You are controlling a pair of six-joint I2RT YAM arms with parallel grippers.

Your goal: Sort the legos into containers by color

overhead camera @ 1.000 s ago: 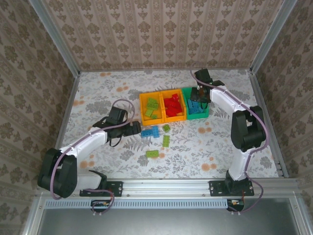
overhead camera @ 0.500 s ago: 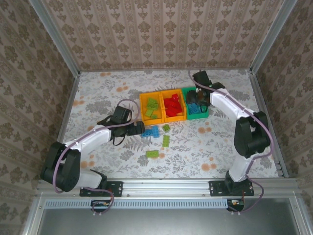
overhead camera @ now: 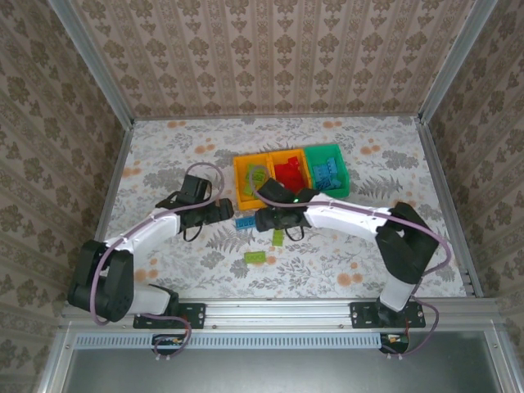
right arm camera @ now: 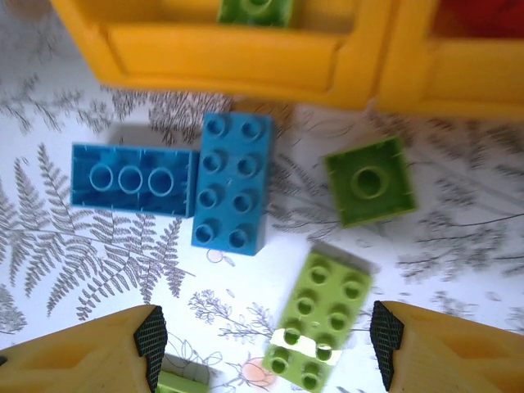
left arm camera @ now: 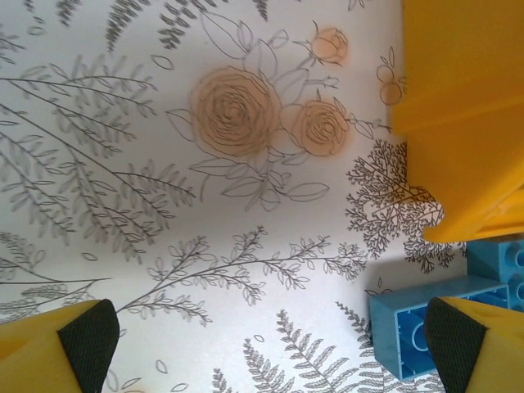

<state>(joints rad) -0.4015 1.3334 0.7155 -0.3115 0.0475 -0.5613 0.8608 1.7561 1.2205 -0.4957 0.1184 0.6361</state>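
Observation:
Three containers stand in a row: an orange-yellow bin (overhead camera: 252,181) with lime legos, an orange-yellow bin (overhead camera: 288,174) with red ones, and a green bin (overhead camera: 327,170) with blue ones. Loose legos lie in front of them. In the right wrist view I see a studs-up blue brick (right arm camera: 232,182), an upturned blue brick (right arm camera: 131,178), a small lime brick (right arm camera: 368,180) and a long lime brick (right arm camera: 323,319). My right gripper (right arm camera: 268,344) hovers open above the long lime brick. My left gripper (left arm camera: 270,340) is open over bare table, with a blue brick (left arm camera: 417,327) by its right finger.
Another lime brick (overhead camera: 255,257) lies nearer the front edge. The left bin's yellow wall (left arm camera: 458,123) stands close to the left gripper's right side. Both grippers (overhead camera: 228,213) (overhead camera: 270,219) work close together beside the blue bricks (overhead camera: 244,222). Patterned walls enclose the table.
My right arm swung from the green bin to the loose bricks at mid-table, and its jaws opened. The left gripper edged a little away from the blue bricks.

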